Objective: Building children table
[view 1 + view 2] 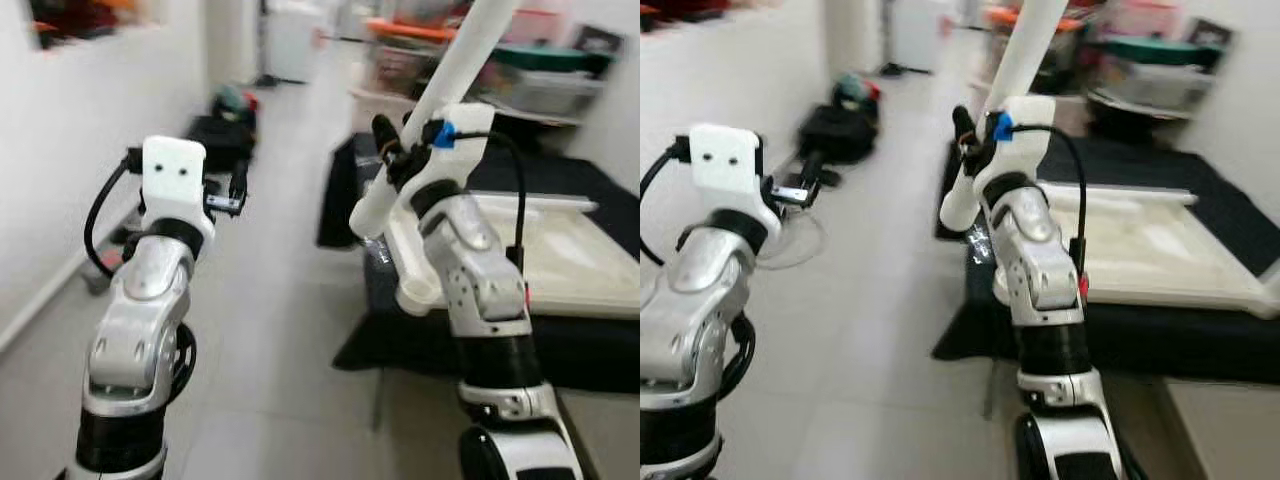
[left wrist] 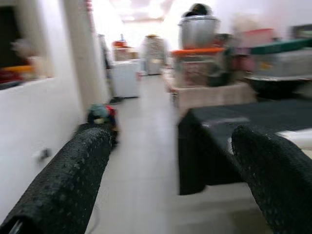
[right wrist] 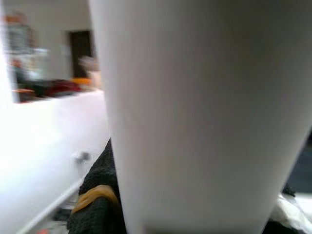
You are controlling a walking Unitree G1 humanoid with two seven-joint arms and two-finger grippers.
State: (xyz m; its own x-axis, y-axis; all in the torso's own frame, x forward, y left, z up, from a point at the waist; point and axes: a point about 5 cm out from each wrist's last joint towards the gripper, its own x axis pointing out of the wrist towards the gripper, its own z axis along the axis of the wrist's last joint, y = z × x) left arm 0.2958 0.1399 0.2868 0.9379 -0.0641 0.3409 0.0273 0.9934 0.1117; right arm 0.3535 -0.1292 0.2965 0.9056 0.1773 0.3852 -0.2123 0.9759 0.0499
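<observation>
Left arm: raised over the grey tiled floor (image 1: pixel 270 330), on the wall side of the tabletop, well apart from it.
Left gripper (image 2: pixel 170 180): its two black fingers (image 2: pixel 63 185) stand spread wide with nothing between them, pointing down the corridor.
Right arm: raised just beside the near corner of the tabletop.
Right gripper (image 1: pixel 392 152): pinched on the lower part of a white table leg (image 1: pixel 440 85); a black finger (image 3: pixel 97 195) with a yellowish band lies against the leg's side.
Table leg: a long white tube, tilted, its low end just off the tabletop's near corner, its high end running up past the frame over the tabletop's far side.
Tabletop (image 1: pixel 560 250): the white children's table top, lying flat with its raised rim up, on a black cloth (image 1: pixel 560 340) that hangs partway to the floor.
White wall (image 1: pixel 70 150): across the floor from the tabletop, on the left arm's side.
Dark bag (image 1: pixel 222 130): on the floor by that wall, farther off than the tabletop's near corner, with something red and green on top.
Storage bins (image 1: pixel 520 70): beyond the tabletop's far edge, stacked and blurred, one with an orange lid.
</observation>
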